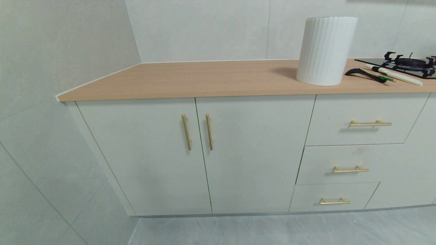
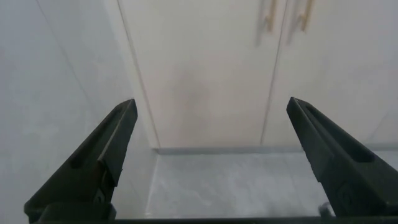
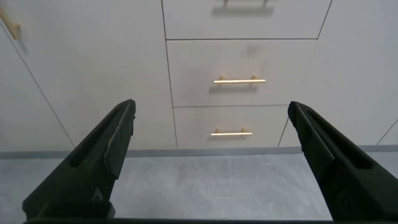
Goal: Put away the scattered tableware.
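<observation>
ribbed canister (image 1: 325, 51) crowds the utensils (image 1: 398, 76), perhaps touching one; countertop (image 1: 204, 78) leftward offers room.

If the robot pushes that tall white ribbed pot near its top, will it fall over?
Probably it could tip: the white ribbed pot is tall and its base looks a bit narrower than its top. Pushed low down, it would more likely slide on the smooth wooden countertop. The ribs may help a grip.

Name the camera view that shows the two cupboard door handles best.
The head view: both door handles appear whole, side by side. The left wrist view catches just their blurred ends; the right wrist view, one tip at its edge.
</observation>
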{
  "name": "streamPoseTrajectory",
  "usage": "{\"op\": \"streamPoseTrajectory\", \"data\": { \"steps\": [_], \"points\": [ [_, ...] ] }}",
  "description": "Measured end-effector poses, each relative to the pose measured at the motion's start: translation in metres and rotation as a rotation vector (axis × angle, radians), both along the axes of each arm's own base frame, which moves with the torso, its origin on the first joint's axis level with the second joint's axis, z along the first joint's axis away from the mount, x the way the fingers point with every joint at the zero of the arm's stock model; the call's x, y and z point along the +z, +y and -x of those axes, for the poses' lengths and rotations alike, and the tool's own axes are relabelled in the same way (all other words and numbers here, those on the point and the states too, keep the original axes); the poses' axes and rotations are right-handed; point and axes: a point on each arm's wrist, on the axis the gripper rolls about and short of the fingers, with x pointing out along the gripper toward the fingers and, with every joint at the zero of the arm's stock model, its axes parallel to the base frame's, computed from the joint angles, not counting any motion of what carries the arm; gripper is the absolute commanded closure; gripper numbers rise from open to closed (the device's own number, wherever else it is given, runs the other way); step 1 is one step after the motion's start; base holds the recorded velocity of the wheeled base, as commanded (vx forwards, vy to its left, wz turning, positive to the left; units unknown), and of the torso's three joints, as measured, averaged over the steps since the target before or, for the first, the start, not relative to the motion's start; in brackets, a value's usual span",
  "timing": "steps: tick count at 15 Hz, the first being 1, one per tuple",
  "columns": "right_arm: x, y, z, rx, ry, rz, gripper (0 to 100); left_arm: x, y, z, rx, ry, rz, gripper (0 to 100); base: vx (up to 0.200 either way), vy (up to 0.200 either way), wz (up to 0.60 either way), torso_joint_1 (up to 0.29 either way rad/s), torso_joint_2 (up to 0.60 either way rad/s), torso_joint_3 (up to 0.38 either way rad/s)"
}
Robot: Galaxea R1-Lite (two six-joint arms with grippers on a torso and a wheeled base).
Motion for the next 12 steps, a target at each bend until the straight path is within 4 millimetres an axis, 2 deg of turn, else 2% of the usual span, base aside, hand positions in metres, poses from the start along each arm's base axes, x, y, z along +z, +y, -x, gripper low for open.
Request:
{"op": "streamPoseTrajectory", "data": {
  "steps": [10,12],
  "points": [
    [-0.0006,0.0000,0.0000,0.002,0.004,-0.001,0,0.0006,0.0000,0.0001,-0.001,-0.005,0.027,0,0.000,0.000,0.00,0.000,0.00,0.000],
    [-0.0006,0.0000,-0.0001,0.002,0.005,-0.001,0,0.0006,-0.0001,0.0001,-0.002,-0.006,0.026,0,0.000,-0.200,0.00,0.002,0.01,0.000]
  ]
}}
